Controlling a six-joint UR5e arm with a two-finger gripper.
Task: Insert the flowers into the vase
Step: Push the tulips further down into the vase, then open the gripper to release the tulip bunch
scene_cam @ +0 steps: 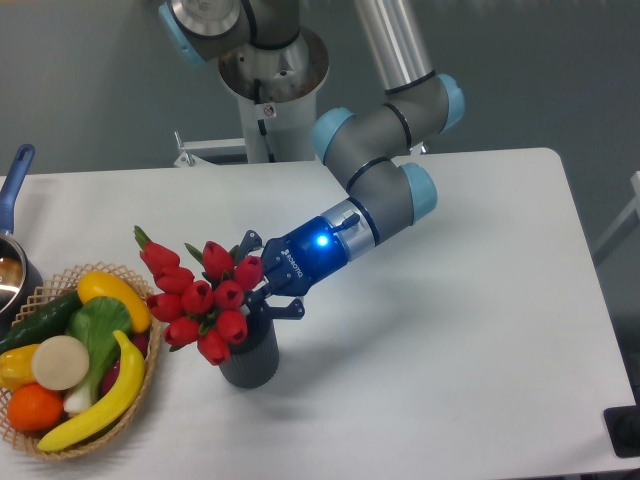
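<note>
The flowers (pixel 205 297), a tight bunch of red tulip buds with green leaves, lean to the left over the vase (pixel 250 358). The vase is a short dark grey cylinder standing on the white table. The buds hang past its left rim and hide most of its mouth. My gripper (pixel 262 292) reaches in from the upper right, just above the vase's mouth. Its dark fingers (pixel 288 309) close around the base of the bunch. The stems are hidden behind the buds and the fingers, so I cannot tell how deep they sit in the vase.
A woven wicker basket (pixel 148 385) with bananas, an orange, a cucumber and other fruit and vegetables stands right next to the vase on the left. A pot with a blue handle (pixel 14 180) sits at the left edge. The robot's base (pixel 270 80) is at the back.
</note>
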